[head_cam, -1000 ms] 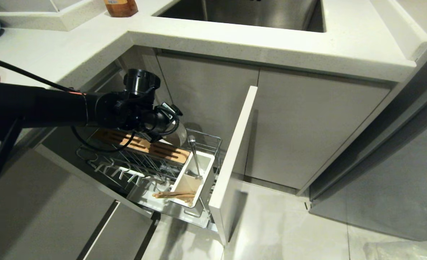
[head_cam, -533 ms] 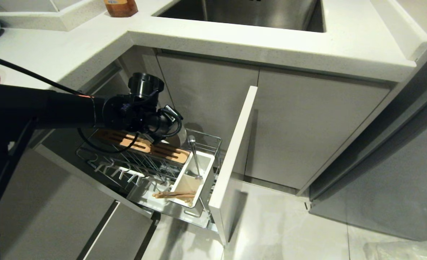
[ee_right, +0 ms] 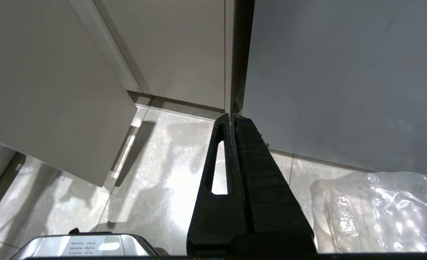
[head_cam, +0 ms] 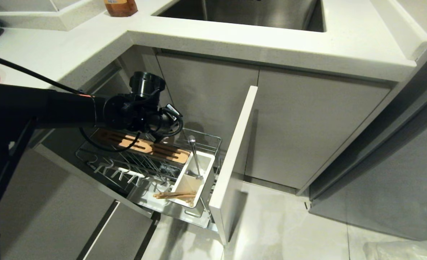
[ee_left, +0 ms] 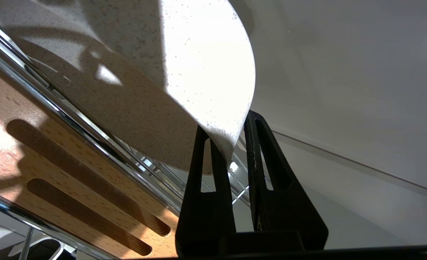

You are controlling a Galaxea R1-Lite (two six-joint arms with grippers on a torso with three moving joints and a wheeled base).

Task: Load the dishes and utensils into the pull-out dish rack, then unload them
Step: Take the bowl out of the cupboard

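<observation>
Pinching the white bowl (ee_left: 184,83) rim: left tool (ee_left: 227,139).

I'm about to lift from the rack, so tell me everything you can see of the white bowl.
The white bowl looks like speckled off-white ceramic, plain, with a smooth curved wall and thin rim. It sits tilted on the chrome wires of the dish rack, beside the slotted wooden block. The left gripper is shut on its rim, one finger on each side. In the head view the arm hides it almost entirely.
</observation>
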